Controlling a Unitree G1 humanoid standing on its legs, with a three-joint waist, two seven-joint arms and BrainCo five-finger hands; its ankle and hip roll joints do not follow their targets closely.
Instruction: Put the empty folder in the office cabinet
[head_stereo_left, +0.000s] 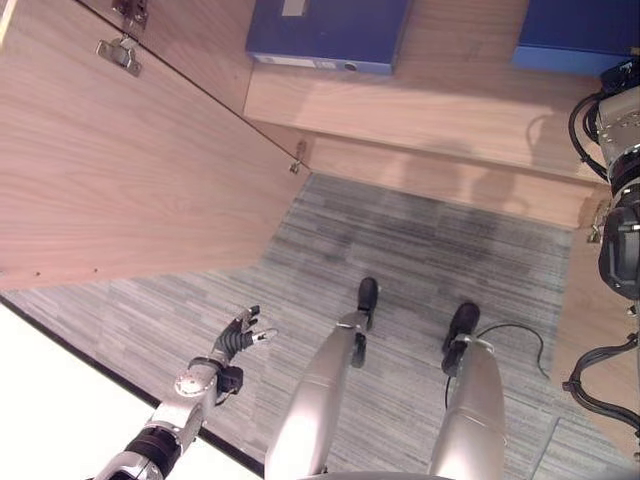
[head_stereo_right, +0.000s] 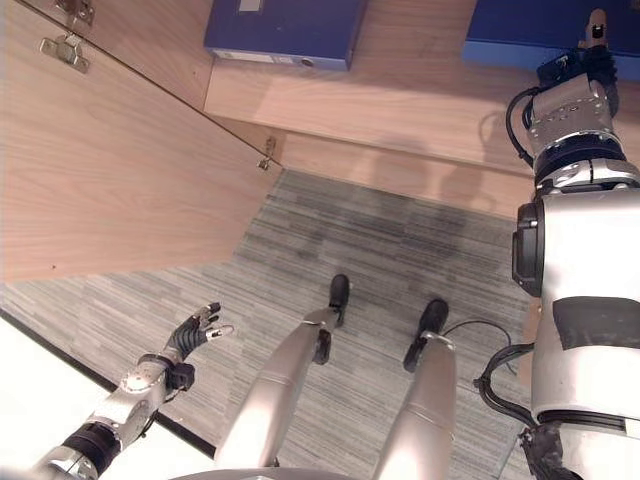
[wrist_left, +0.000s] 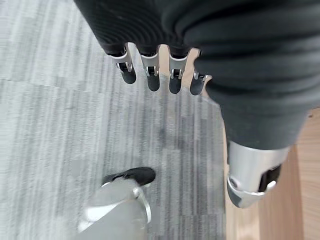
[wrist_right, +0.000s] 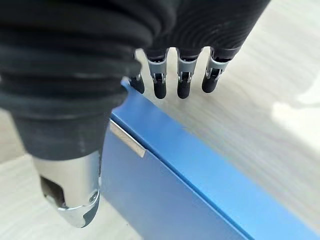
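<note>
Flat blue cardboard folder (wrist_right: 190, 185) lying on pale wood cabinet shelf (head_stereo_left: 470, 105), at 1 o'clock in the eye views. Right hand (wrist_right: 182, 75) over its edge, fingers straight, gripping nothing, likely just let go. Second blue folder (head_stereo_left: 325, 35) at 12 o'clock on the shelf. Left hand (head_stereo_left: 240, 335) relaxed, empty, low at 8 o'clock above grey striped carpet (head_stereo_left: 400, 240). Wooden cabinet door (head_stereo_left: 120, 170) swung open at 10 o'clock for access.

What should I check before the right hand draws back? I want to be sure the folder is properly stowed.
1. Blue folder on the cabinet shelf: ok, it lies on the wood.
2. Right hand free of it: ok, fingers straight, curled round nothing.
3. Left hand empty: ok, open over the carpet.
4. Cabinet door out of the way: ok, swung open at the left.
5. Second folder apart from the first: ok.
6. Folder empty: cannot tell.
</note>
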